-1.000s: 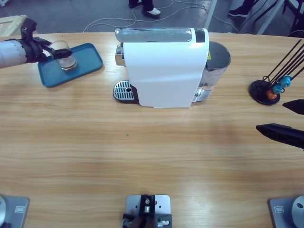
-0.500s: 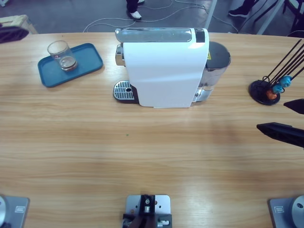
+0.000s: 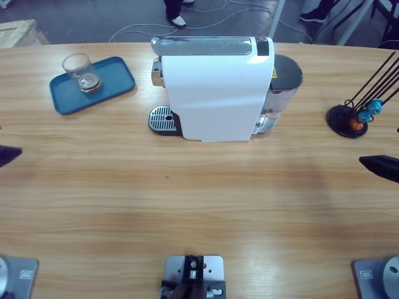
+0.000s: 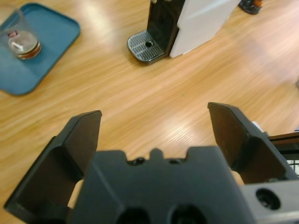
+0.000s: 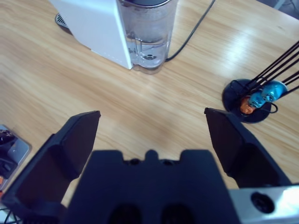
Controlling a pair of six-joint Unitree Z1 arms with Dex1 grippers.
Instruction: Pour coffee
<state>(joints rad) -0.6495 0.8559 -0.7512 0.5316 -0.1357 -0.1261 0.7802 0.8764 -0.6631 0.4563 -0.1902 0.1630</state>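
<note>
Coffee: shallow brown layer in clear glass tumbler, upright on blue tray at desk far-left, beside white coffee machine. Drip grate bare. Left pincer spread, gripping nothing, over bare desk. Right pincer spread too, near capsule stand.

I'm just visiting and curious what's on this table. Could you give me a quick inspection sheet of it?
Surface: wooden table, bare in front.
Job's things: glass with a little coffee on the blue tray; white coffee machine, drip grate bare.
Clutter: capsule stand with blue and orange capsules.
Grippers: left gripper and right gripper both open, holding nothing.
Cables: a black one behind the machine; more on the floor.
Surroundings: feet of a person beyond the table.
</note>
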